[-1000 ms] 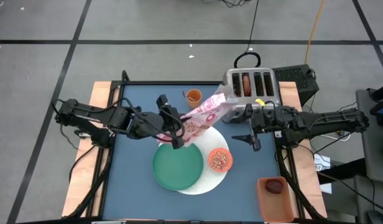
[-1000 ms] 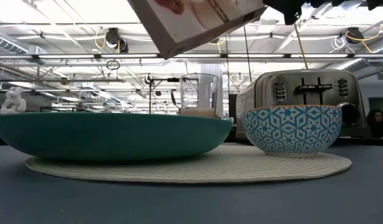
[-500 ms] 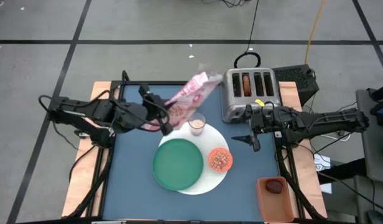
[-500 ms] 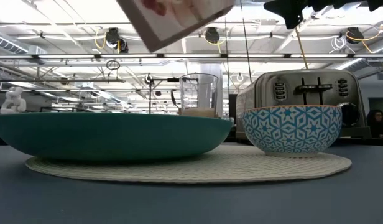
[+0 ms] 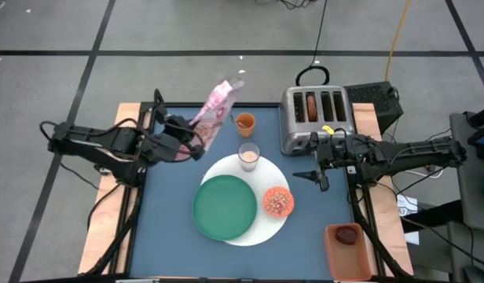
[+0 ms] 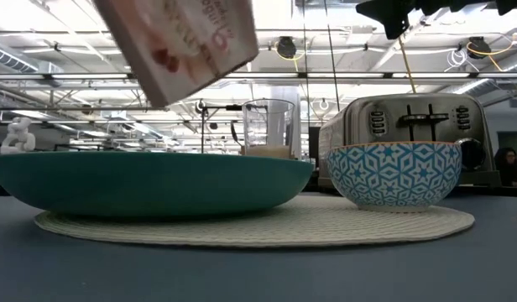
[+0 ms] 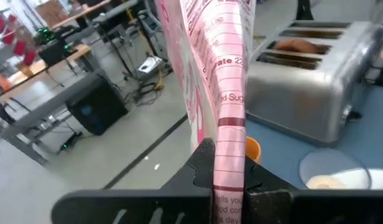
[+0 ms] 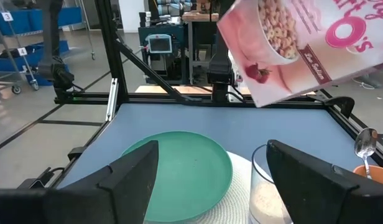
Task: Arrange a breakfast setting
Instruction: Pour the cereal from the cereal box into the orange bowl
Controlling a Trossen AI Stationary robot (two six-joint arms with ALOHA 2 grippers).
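- An orange tray (image 5: 349,251) is being seen nearest, at about 5 o'clock from the table's middle, and the dark-red fruit (image 5: 347,235) is lying in it.
- The larger white disc (image 5: 267,228) is lying in the middle of the blue table (image 5: 167,196), and the green round plate (image 5: 225,207) is resting on it.
- The small orange bowl (image 5: 278,202) is sitting on the disc too, at 3 o'clock from the plate and just beside it.
- The right gripper (image 5: 310,174) is being held above the table at 3 o'clock from the middle, with its fingers spread apart and nothing between them.
- The milk glass (image 5: 248,156) is standing on the disc's edge at 12 o'clock.
- The pink cereal box (image 5: 212,114) is being squeezed tight by the left gripper (image 5: 196,145) and held tilted in the air, at 11 o'clock from the plate.
- The orange cup (image 5: 244,122) is standing farther back at 12 o'clock, with the metal spoon (image 8: 365,142) sticking out of it.
- A silver toaster (image 5: 317,118) is standing at 1 o'clock, and the brown bagel (image 5: 310,106) is sitting in one slot.
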